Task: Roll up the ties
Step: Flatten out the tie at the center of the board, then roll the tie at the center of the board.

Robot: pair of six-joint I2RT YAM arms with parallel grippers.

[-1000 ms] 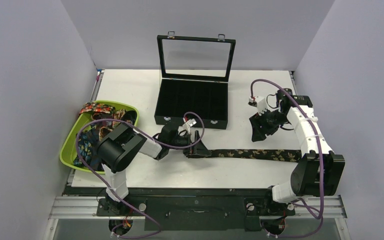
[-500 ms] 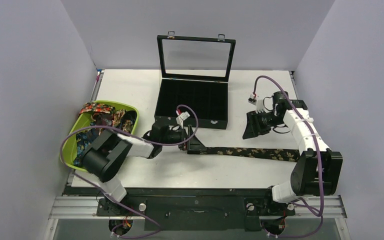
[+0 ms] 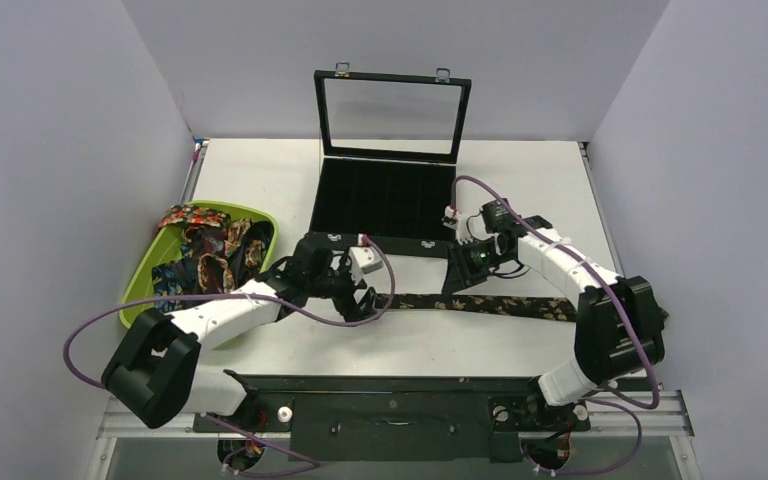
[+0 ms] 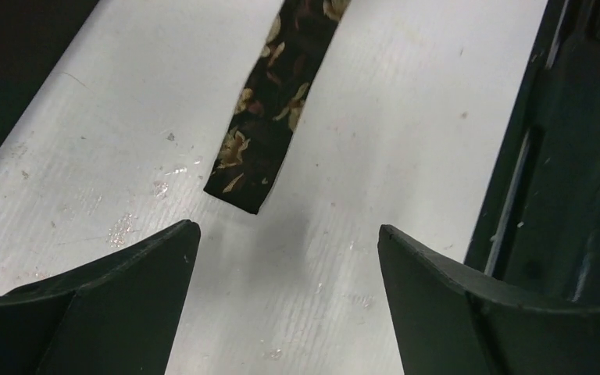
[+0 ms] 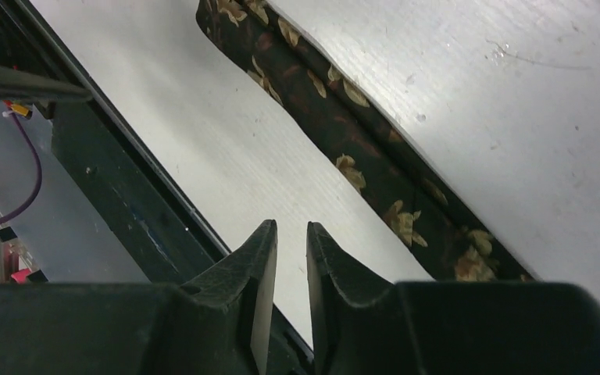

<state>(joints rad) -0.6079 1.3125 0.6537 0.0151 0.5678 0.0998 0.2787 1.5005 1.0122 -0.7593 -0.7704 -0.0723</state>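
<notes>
Dark fabric with a tan-gold floral print marks the tie (image 3: 495, 304) you are working on. It lies flat on the white table (image 3: 260, 180), stretched left to right across the near half, in front of the black case (image 3: 380, 243). Its narrow, square-cut end points left, and the rest runs toward the base of the right arm.

Left pincer (image 4: 289, 234): released. In the left wrist view you see its two fingers wide apart with bare table between them. The cut end of the tie lies just beyond the tips, slightly toward the left finger. Nothing is grasped.

Right pincer (image 5: 291, 230): clenched to a narrow slit, with nothing in it. In the right wrist view the tie crosses diagonally ahead of the tips, and a lengthwise crease shows along it. From above, this pincer sits at the far edge of the tie, left of its middle. It appears to be over the fabric rather than on it, but the view does not settle contact.

Other ties (image 3: 205, 262), printed in red, orange and blue on dark grounds, lie heaped in the green tray (image 3: 138, 292) at the left edge of the table. The case stands at the far centre with its glazed lid (image 3: 392, 78) raised upright and its compartments dark.
</notes>
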